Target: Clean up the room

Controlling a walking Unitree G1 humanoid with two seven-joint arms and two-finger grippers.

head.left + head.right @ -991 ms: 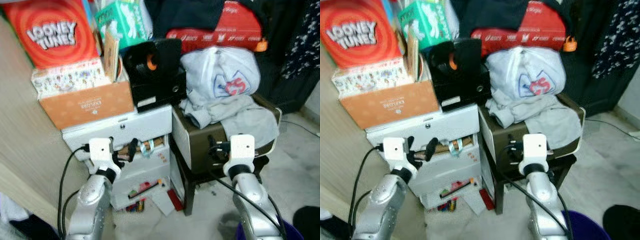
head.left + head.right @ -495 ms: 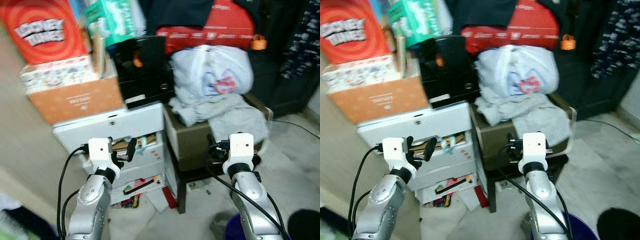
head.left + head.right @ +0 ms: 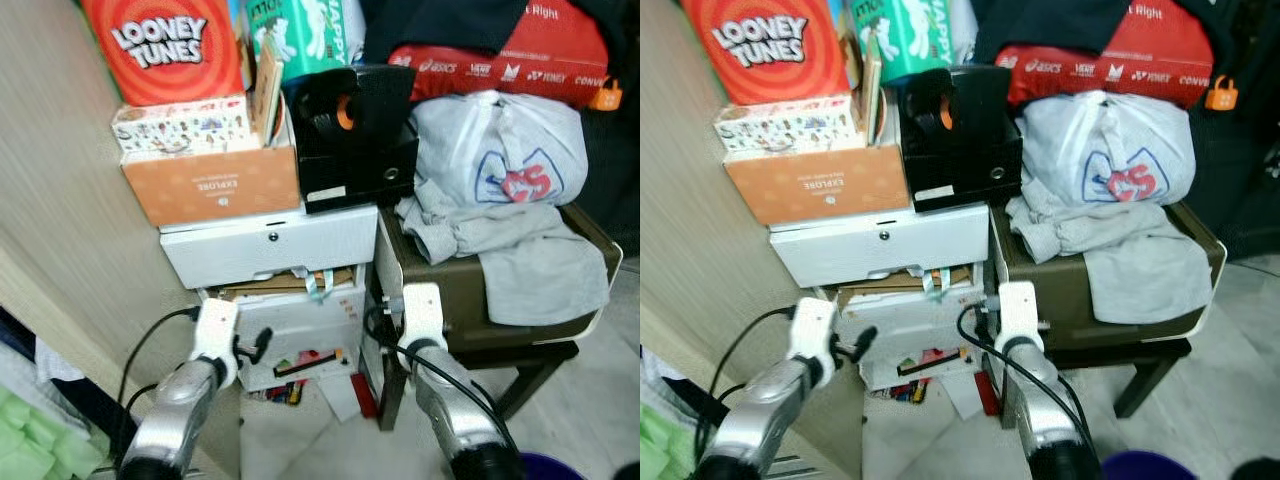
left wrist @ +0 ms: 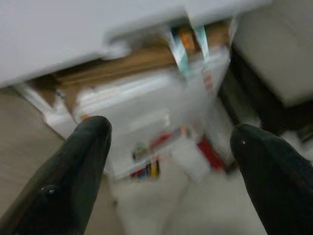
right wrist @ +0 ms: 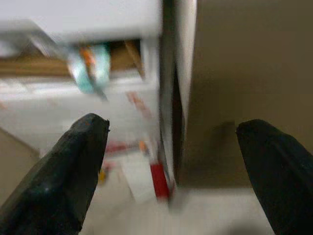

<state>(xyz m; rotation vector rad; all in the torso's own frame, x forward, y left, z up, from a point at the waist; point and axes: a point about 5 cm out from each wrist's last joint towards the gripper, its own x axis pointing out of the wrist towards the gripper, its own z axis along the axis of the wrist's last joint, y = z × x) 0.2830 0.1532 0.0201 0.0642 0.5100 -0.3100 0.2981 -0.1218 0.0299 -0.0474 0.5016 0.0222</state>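
Observation:
A white drawer unit (image 3: 300,315) stands ahead, its drawers part open and stuffed with cardboard and a teal ribbon (image 3: 318,282). Loose paper (image 3: 340,395), a red item (image 3: 362,393) and coloured pens (image 3: 283,393) lie on the floor at its foot. My left gripper (image 4: 171,131) is open and empty, held low in front of the unit's left side. My right gripper (image 5: 173,127) is open and empty too, facing the gap between the unit and a brown stool (image 3: 450,300). Grey clothes (image 3: 530,255) and a white bag (image 3: 500,150) lie on the stool.
On the unit sit an orange box (image 3: 215,185), a Looney Tunes box (image 3: 165,45) and a black open-lidded box. A red bag (image 3: 500,60) lies behind. A wooden panel (image 3: 60,200) closes the left side. A purple bin rim (image 3: 560,468) is at bottom right.
The whole picture has shifted as the camera moved, bringing the drawer unit to the middle. Both wrists now sit lower and closer together in view. Both grippers stay open.

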